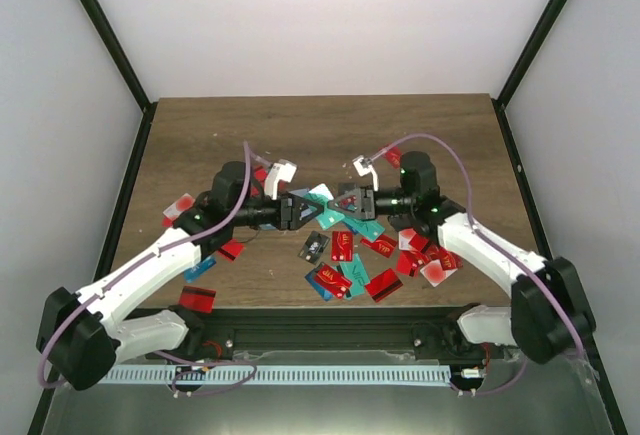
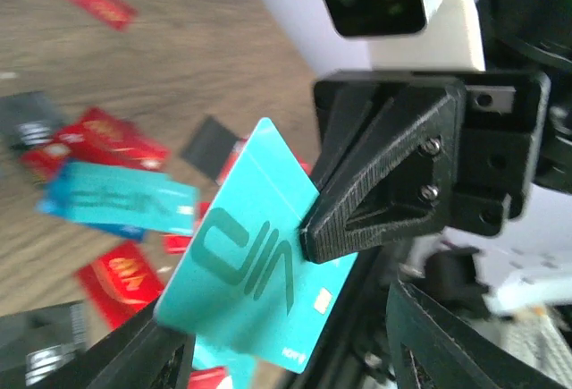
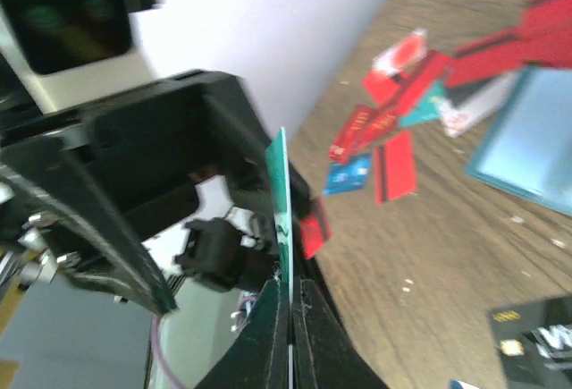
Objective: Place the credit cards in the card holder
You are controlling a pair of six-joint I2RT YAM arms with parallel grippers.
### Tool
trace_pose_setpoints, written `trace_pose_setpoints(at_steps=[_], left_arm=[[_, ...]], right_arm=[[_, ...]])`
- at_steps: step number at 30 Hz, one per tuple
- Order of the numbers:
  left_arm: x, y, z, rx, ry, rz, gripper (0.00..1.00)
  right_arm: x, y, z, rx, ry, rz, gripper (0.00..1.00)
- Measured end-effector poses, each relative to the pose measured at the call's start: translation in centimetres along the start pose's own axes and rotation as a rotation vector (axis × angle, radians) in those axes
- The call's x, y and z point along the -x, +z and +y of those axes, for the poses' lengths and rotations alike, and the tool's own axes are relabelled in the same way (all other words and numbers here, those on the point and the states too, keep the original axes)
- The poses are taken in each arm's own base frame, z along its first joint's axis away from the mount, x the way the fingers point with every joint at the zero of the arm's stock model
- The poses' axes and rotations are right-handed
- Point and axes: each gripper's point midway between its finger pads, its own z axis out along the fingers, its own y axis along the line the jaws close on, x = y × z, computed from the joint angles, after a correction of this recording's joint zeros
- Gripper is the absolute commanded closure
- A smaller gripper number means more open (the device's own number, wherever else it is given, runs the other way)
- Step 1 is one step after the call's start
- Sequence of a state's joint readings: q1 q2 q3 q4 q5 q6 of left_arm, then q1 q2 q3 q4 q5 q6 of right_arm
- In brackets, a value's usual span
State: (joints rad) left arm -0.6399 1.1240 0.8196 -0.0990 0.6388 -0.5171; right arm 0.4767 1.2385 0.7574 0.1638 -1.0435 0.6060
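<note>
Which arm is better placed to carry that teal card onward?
Probably the right. The right gripper is clamped on the teal card, lifted off the table, while the left gripper stands open around it, gripping nothing.

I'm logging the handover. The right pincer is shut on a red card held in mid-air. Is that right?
The colour is wrong: the right pincer is shut on a teal card, not a red one, held in mid-air. The left wrist view shows it.

Top camera looks down over the whole table (image 1: pixel 320 125). Wrist cameras face each other, close on one teal card (image 2: pixel 241 264).
</note>
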Motion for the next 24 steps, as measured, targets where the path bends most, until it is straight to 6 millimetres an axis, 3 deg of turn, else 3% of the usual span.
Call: trace_pose_setpoints(at_steps=[2,6,11,16,24], left_arm=[[0.3,0.0,2.6,0.126,-0.017,-0.021,0.43],[0.4,-0.9,8.8,0.378,-0.078,-0.049,0.61],[-0.2,-2.5,15.7,0.615,-0.16,-0.048,0.74],[-1.1,-3.4,19.4,0.751,-0.203,-0.034,0.86],[-2.9,-5.0,24.2,0.896,-0.279,0.008,0.9]], right_arm=[[-0.3,0.7,-2.6,-0.06,0.076,0.0,0.99],[-1.4,2.3,-7.8,-0.172,0.231,0.027,0.99],[-0.6,5.0,-11.2,-0.229,0.294,0.063,0.99],[1.0,7.6,-13.6,-0.246,0.303,0.085,0.99],[0.3,9.6,-17.2,-0.294,0.336,0.143,0.99]])
